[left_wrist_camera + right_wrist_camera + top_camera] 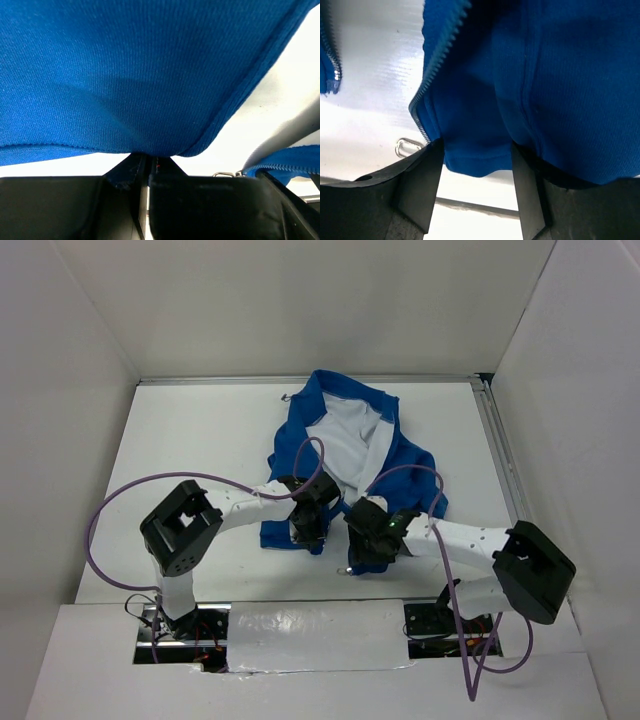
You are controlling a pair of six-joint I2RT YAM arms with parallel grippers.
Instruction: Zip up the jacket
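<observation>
No readable text, label, brand, number or sign in any view. Jacket (288, 445) fabric shows no print or tag; counter (200, 440) surface carries no markings.

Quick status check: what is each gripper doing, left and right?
Left gripper: closed, pinching the jacket at its hem.
Right gripper: open, jaws either side of the jacket's zipper-side corner, seemingly not clamped.

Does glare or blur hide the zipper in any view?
Top view: even light, sharp, but arms cover part of the jacket. Left wrist: table blown out white, zipper at the right edge. Right wrist: table glare, zipper crisp.
</observation>
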